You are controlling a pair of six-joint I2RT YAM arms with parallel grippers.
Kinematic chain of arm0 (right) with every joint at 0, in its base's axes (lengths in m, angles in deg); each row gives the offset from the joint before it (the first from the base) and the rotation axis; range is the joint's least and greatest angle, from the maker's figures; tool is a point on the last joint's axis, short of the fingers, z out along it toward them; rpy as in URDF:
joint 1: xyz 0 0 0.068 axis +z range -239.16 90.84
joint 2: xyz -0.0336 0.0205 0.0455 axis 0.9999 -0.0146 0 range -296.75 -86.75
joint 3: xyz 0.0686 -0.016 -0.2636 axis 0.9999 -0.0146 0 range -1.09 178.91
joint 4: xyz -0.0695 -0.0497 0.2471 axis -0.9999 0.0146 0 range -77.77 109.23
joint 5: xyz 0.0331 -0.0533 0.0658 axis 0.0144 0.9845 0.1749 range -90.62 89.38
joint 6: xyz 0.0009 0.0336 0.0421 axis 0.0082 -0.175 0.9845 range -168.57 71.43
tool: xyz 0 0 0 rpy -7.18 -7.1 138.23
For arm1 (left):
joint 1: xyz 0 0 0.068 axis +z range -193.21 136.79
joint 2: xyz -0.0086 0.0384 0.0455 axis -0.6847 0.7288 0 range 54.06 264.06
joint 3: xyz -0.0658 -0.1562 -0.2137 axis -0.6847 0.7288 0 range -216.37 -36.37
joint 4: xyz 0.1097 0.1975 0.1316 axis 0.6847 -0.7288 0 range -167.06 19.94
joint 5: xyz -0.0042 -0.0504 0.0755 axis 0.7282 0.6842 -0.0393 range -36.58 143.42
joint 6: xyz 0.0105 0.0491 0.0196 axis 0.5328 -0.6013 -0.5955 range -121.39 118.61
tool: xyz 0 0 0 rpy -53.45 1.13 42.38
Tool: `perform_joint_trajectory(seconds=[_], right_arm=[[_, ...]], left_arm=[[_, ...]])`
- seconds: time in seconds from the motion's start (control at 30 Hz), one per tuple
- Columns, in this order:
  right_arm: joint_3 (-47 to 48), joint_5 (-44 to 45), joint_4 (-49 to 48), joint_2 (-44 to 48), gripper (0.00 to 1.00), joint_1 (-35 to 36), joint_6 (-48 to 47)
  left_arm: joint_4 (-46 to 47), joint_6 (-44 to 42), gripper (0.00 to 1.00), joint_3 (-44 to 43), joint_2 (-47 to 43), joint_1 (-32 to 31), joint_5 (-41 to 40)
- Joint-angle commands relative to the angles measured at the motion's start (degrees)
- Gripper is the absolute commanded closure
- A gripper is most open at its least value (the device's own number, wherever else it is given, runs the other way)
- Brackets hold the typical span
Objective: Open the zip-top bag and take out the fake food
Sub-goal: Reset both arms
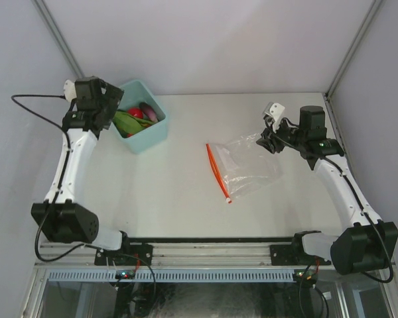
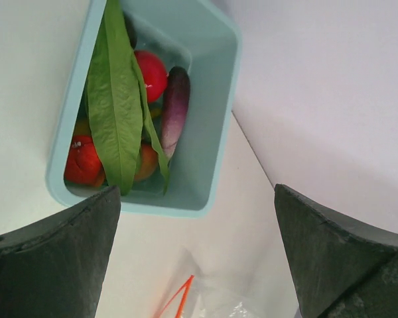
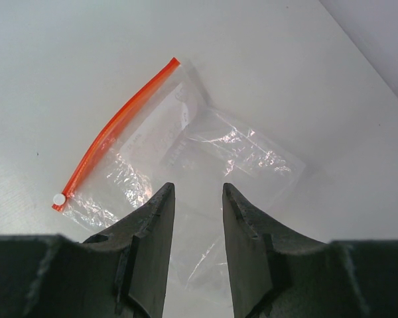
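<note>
White table, grey walls | left arm folded high, left gripper spread wide above teal bin holding the fake food | right arm stretched forward, right gripper narrowly parted, high over the flat zip-top bag

Arms: two, left and right, bases at near edge of table.
Grippers: two, left gripper and right gripper, two fingers each.
Zip-top bag: one, right of centre; one orange zip strip; one white slider.
Teal bin: one, far left.
Fake food in bin: one purple eggplant, one red round piece, one red-orange piece, one orange piece, one long green leaf. Second, narrower leaf beside it possible; cannot tell. More pieces partly hidden underneath; total unclear.
</note>
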Motion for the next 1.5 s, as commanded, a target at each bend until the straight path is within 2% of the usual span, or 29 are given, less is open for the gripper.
perform_joint_trajectory(seconds=[0.0, 0.13, 0.23, 0.37, 0.53, 0.8, 1.0, 1.1, 1.2, 1.3, 1.47], right_arm=[[-0.14, -1.96, -0.84, -0.05, 0.65, -0.64, -0.28], [-0.16, -2.51, -0.74, 0.11, 0.65, -1.34, -0.27], [-0.19, -3.22, -0.61, 0.51, 0.65, -1.86, -0.44], [-0.19, -3.92, -0.46, 0.99, 0.65, -2.69, -0.52], [-0.12, -5.02, -0.38, 1.78, 0.65, -3.68, -0.76], [-0.11, -5.14, -0.21, 3.24, 0.65, -3.79, -1.80], [-0.11, -5.64, -0.40, 6.20, 0.64, -4.63, -3.40], [-0.10, -5.53, -1.34, 8.38, 0.57, -4.93, -3.48], [-0.10, -4.77, -1.37, 11.28, 0.46, -4.94, -4.25], [4.41, -5.08, 4.17, 10.74, 0.39, -5.06, -4.57], [9.52, -8.47, 8.67, 11.28, 0.19, -5.34, 0.14]], left_arm=[[12.28, -15.19, 0.00, 6.48, -8.87, -0.27, 0.90], [17.42, -24.89, 0.00, 12.30, -14.38, -0.06, 4.55], [26.17, -31.19, 0.00, 19.71, -19.67, 1.12, 15.62], [37.15, -34.57, 0.00, 31.41, -27.40, 2.78, 26.45], [44.69, -36.57, 0.00, 44.45, -38.54, 3.94, 31.37], [48.76, -36.19, 0.00, 57.32, -56.60, 4.01, 35.63], [42.04, -34.67, 0.00, 57.87, -60.23, 4.05, 40.05], [37.12, -34.60, 0.00, 56.63, -59.63, 3.99, 42.23], [33.32, -34.42, 0.00, 55.84, -59.39, 4.05, 43.97], [32.01, -33.86, 0.00, 55.56, -59.93, 4.03, 45.18], [30.82, -33.11, 0.01, 54.25, -61.24, 4.09, 45.36]])
